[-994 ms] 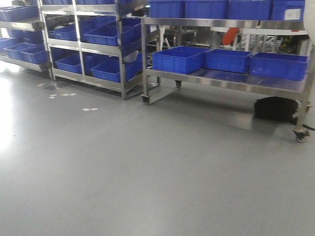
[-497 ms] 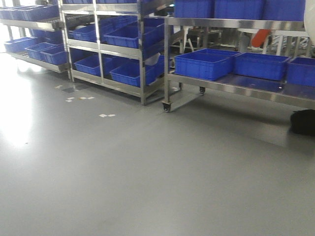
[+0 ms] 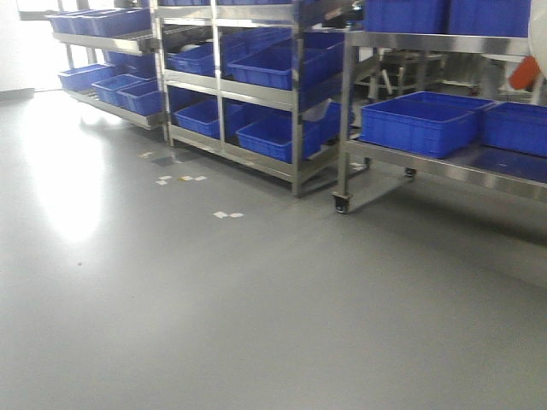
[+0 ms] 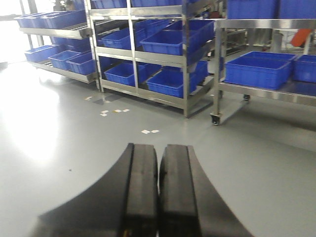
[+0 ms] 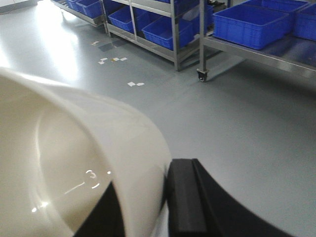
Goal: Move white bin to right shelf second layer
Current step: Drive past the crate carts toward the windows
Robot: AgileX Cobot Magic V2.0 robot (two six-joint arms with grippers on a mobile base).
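View change: racks (image 3: 297, 102) have shifted toward 3 o'clock; robot judged turning.
White bin (image 5: 74, 163): carried, wall pinched in right pincer (image 5: 140, 197).
Left pincer (image 4: 158, 187): pressed together, empty.
Status: transit; placement not yet begun.

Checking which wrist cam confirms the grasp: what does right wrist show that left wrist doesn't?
Right wrist only: the white bin fills the near frame, its wall clamped between the right fingers. Left wrist only: the left fingers pressed together, holding nothing. Both: the grey floor with white floor markers, steel racks loaded with blue crates, and a caster under one rack.
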